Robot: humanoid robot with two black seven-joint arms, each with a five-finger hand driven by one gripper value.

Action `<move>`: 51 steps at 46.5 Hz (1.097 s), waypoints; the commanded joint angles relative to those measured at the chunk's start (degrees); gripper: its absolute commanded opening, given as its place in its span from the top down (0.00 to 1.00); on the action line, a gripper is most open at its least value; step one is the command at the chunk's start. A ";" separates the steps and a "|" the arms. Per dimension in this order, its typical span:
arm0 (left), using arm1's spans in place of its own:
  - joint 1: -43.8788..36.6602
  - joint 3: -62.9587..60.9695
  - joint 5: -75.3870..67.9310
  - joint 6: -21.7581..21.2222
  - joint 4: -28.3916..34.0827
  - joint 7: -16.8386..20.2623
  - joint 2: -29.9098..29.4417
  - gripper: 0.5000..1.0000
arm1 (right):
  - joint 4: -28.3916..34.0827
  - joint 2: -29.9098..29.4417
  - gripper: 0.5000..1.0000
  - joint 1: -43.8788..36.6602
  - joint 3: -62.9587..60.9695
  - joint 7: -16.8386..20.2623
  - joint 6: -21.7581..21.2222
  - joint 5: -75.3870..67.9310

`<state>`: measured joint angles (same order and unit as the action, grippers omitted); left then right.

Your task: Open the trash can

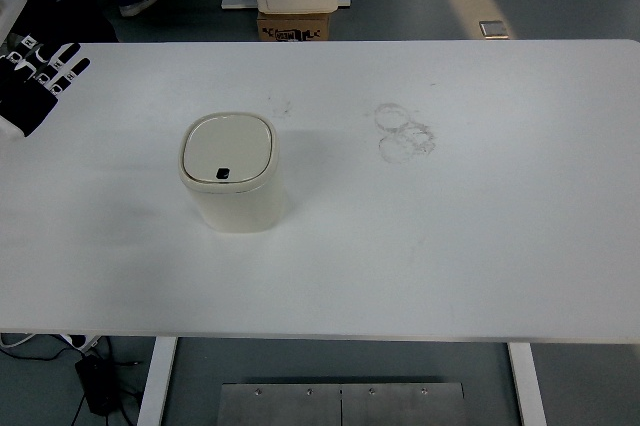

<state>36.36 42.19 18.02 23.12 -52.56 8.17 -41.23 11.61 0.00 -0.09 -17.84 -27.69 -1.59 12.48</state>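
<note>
The trash can [230, 174], cream-coloured with its lid [227, 149] closed flat and a small dark button at the lid's near edge, stands upright on the white table [480, 246], left of centre. The left hand [38, 81], black with white finger segments, hovers at the table's far left edge with fingers extended and holding nothing, well apart from the can. Faint ring marks [404, 131] show on the tabletop to the can's right.

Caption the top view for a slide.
Closed trash can on white table; left hand open at far-left edge.
</note>
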 commanded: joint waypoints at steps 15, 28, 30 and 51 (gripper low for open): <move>-0.07 0.09 0.09 0.17 1.49 0.09 0.18 0.00 | -0.01 0.00 0.02 0.00 0.00 0.01 0.01 0.00; 0.20 0.09 0.09 1.05 2.20 0.00 0.09 0.00 | -0.01 0.00 0.02 0.00 0.00 0.01 0.01 0.00; 0.20 0.09 0.09 1.75 2.46 0.00 0.18 0.00 | -0.01 0.00 0.02 0.00 0.00 0.01 0.01 0.00; -0.07 1.23 0.18 3.16 3.08 0.35 3.79 0.00 | -0.01 0.00 0.02 0.00 0.00 0.01 0.01 0.00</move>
<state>36.22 43.42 18.19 26.30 -49.57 8.44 -37.46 11.60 0.00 -0.09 -17.84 -27.69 -1.58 12.48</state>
